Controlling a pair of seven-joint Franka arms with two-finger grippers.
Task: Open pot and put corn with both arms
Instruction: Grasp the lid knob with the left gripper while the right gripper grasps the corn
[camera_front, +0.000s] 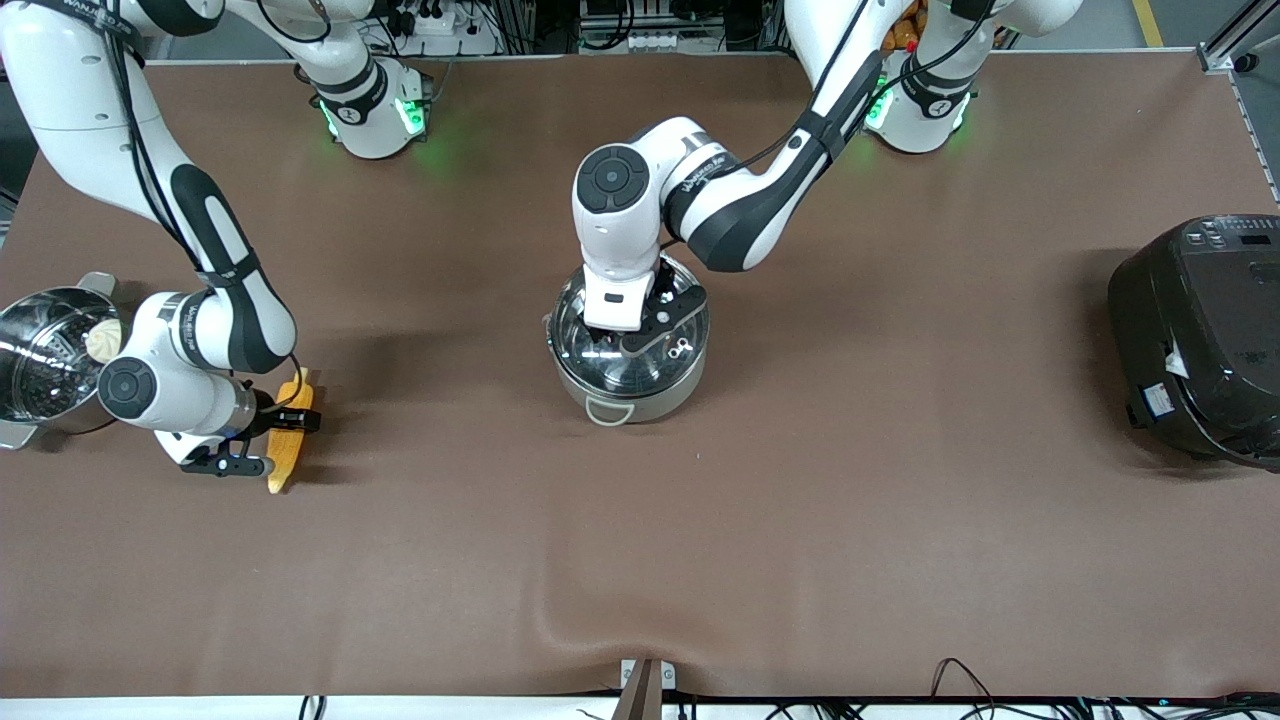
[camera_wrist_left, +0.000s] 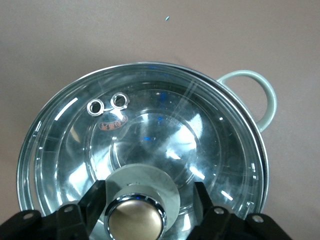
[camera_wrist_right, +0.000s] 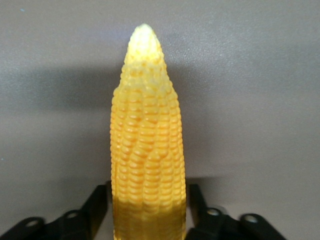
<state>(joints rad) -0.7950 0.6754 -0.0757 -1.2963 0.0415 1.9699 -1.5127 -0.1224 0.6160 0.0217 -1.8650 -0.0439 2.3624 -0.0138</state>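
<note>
Progress first: I judge the task barely begun. I see the clear glass lid (camera_wrist_left: 145, 145) seated on the round shiny stainless steel pot (camera_front: 628, 388), which stands mid-table. The left gripper (camera_wrist_left: 137, 200) is over the lid, fingers (camera_wrist_left: 95, 197) spread on either side of the round metallic knob (camera_wrist_left: 136, 216); I cannot tell whether they touch it. The right gripper (camera_wrist_right: 147, 210) is at the yellow-orange tapered corn cob (camera_front: 288, 432), which lies on the brown table (camera_front: 800, 520) toward the right arm's end, fingers flanking its thick end, not yet gripping. Lifting the lid and loading the corn remain. Count: one pot, one lid, one corn cob, two arms, one perforated steamer pot (camera_front: 45, 355), one black cooker (camera_front: 1200, 340).
</note>
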